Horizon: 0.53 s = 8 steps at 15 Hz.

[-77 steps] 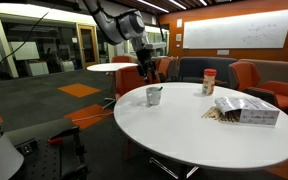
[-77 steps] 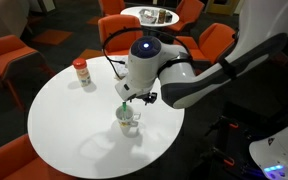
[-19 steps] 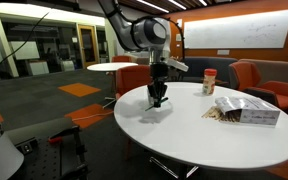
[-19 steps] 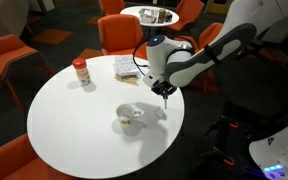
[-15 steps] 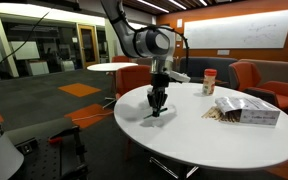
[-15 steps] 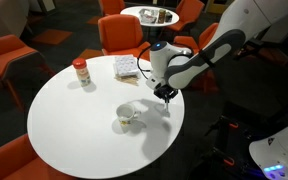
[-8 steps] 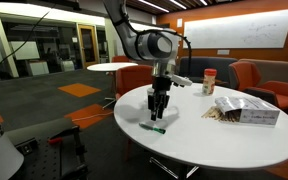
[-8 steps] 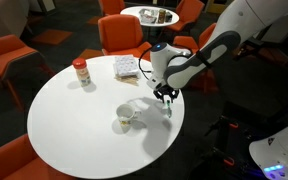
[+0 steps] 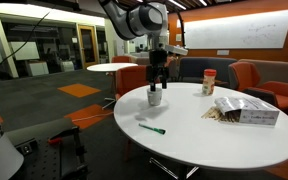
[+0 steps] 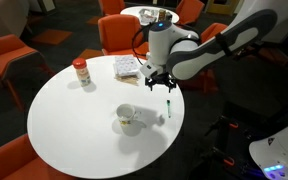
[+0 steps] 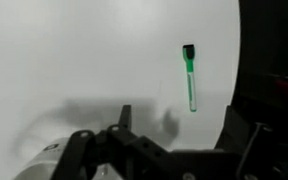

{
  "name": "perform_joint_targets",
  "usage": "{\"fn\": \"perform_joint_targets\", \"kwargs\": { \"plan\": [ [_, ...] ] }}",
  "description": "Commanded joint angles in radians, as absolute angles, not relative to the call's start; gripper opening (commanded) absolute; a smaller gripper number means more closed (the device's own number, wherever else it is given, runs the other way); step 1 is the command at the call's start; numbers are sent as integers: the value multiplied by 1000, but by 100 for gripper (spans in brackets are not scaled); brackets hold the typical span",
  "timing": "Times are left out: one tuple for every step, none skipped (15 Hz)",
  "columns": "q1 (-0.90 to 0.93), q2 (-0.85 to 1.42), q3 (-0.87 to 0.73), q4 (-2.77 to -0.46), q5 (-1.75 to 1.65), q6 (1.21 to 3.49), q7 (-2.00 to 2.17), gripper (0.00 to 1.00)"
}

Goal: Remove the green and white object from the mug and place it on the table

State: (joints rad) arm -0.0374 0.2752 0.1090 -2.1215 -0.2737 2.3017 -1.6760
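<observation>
stick (image 11: pixel 189 78) lies flat near the table (image 9: pixel 234 140) edge, seemingly set down as asked; gripper (image 9: pixel 156 80) hangs above, jaws released, empty.

green stick (image 9: pixel 152 129) on white table (image 9: pixel 219 147)

In the wrist view the gripper (image 11: pixel 176 118) is dark and blurred, its base cut by the bottom edge. The table (image 11: pixel 84 50) runs past the top and left edges. In an exterior view the stick (image 9: pixel 152 128) is too small to show its paler end.
</observation>
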Motion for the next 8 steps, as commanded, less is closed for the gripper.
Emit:
{"fn": "perform_joint_targets", "kwargs": {
  "plan": [
    [-6,135,115,-2186,-280,2246,-1673,100],
    [1,106,115,-2194,-272,2239,-1676,100],
    [7,75,116,-2206,-260,2237,-1675,100],
    [14,47,113,-2218,-243,2238,-1670,100],
    [21,19,112,-2229,-224,2239,-1663,100],
    [26,-3,110,-2240,-207,2237,-1661,100],
    [30,-16,106,-2243,-200,2232,-1666,100],
    [35,-26,104,-2248,-189,2229,-1673,100]
  ]
}}
